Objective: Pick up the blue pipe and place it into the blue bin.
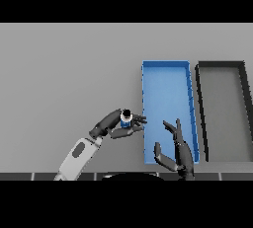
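My left hand (114, 126) has its fingers curled round the blue pipe (126, 119), just beside the blue bin's (165, 64) left wall, so the grasp is done and the drop remains, while my right hand (179, 154) hovers over the bin, fingers relaxed.

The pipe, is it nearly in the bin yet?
Partly. Picked up: the left hand is curled round the pipe, just left of the blue bin. Left to do: carry it over the wall and release. The right hand hovers open over the bin's near end.
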Robot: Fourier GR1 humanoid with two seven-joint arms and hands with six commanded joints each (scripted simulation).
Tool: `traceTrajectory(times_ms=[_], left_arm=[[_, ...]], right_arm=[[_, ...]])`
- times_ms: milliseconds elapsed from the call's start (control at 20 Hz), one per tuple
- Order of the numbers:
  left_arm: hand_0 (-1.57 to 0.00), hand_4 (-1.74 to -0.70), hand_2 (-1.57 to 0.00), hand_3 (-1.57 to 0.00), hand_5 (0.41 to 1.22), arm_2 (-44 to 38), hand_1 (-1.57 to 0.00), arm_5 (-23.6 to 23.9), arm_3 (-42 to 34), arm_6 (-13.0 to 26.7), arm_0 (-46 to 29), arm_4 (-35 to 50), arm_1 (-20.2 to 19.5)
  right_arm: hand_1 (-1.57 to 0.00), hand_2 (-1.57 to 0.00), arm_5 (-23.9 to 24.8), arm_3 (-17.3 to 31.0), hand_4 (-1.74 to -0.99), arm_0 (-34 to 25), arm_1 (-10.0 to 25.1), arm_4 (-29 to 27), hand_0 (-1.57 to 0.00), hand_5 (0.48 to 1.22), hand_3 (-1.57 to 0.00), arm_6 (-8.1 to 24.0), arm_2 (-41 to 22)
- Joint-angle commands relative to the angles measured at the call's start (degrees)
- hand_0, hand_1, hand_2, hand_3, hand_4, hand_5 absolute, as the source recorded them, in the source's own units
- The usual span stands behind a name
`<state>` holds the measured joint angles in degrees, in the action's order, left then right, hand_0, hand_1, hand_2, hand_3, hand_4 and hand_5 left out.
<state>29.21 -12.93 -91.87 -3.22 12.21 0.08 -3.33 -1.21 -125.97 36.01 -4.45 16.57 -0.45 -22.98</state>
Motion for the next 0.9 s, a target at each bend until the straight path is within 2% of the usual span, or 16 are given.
traceTrajectory(times_ms=[0, 200, 300, 450, 600, 850], left_arm=[[-1.57, -1.47, -1.57, -1.57, 1.221, 0.47, -1.57, 0.26, -0.04, 0.26, -0.18, -0.92, 0.52], [-1.57, -1.47, -1.57, -1.57, 1.221, -0.13, -1.57, -0.58, 0.17, 1.42, 0.39, -2.04, 0.99], [-1.57, -1.47, -1.57, -1.57, 1.221, -0.87, -1.57, -0.93, 0.1, 1.17, 0.82, -2.47, 0.9], [-1.57, -1.47, -1.57, -1.57, 1.221, -1.62, -1.57, -2.06, 0.56, 0.22, 0.45, -2.18, 1.21], [-1.57, -1.46, -1.57, -1.57, 1.221, -2.46, -1.57, -3.34, 0.82, -0.75, 0.83, -1.94, 1.27], [-1.57, -1.47, -1.57, -1.57, 1.221, -3.15, -1.57, -4.77, 1.09, 1.52, 0.79, -1.55, 2.66]], right_arm=[[-0.01, -0.11, -1.74, -2.33, -1.247, -2.49, 0.4, -0.28, 0.0, 0.568, 0.0, 3.05, -0.44], [0.0, -0.08, -6.02, -3.45, -1.281, -15.83, 1.31, 3.32, 0.0, 0.558, 0.0, 15.02, -1.79], [0.0, -0.05, -8.11, -2.91, -1.296, -21.84, 1.04, 3.52, 0.0, 0.556, 0.0, 19.59, -1.82], [0.0, -0.04, -11.5, -1.81, -1.3, -28.42, 0.32, 2.44, 0.0, 0.56, 0.0, 24.02, -2.63], [0.0, -0.05, -13.46, 0.85, -1.268, -34.56, -1.87, 1.74, 0.0, 0.555, 0.0, 27.88, -3.51], [-0.02, -0.07, -16.43, 5.2, -1.209, -45.33, -3.0, 0.3, -0.01, 0.534, 0.0, 33.84, -0.58]])
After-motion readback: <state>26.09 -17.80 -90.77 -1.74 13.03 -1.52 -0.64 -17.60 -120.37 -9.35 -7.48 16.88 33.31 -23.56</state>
